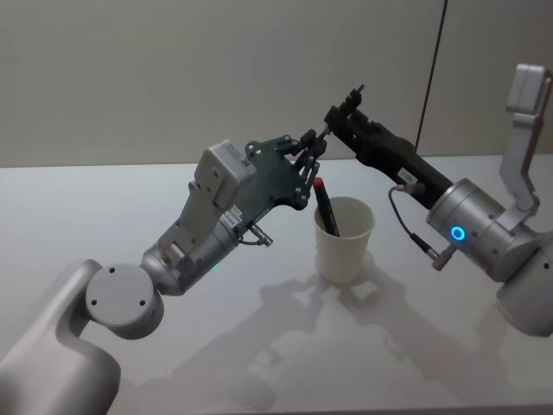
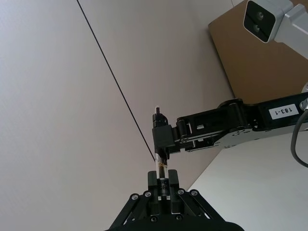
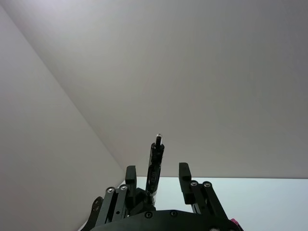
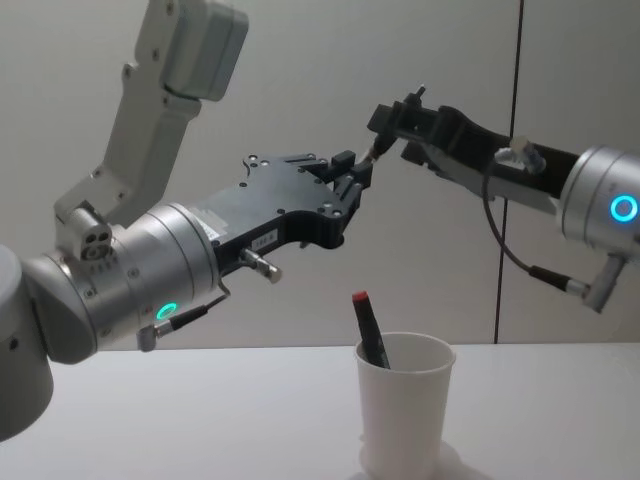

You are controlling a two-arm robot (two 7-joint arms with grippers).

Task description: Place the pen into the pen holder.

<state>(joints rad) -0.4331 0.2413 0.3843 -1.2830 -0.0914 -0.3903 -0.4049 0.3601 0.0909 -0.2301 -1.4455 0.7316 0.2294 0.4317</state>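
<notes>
A slim pen (image 2: 162, 169) with a clear barrel and dark end is held high in the air, above the pen holder and a little to its left. My left gripper (image 1: 311, 149) is shut on its lower end. The pen's upper part (image 3: 155, 166) passes between the fingers of my right gripper (image 1: 333, 116), which stand apart from it on both sides, so that gripper is open. The pen's tip (image 4: 419, 92) pokes out past the right gripper. Below them stands the pen holder (image 1: 344, 240), a white paper cup on the table.
A dark pen with a red cap (image 1: 325, 206) leans inside the cup. The white table (image 1: 259, 346) spreads around it. A wall with a thin dark vertical seam (image 4: 520, 150) rises behind.
</notes>
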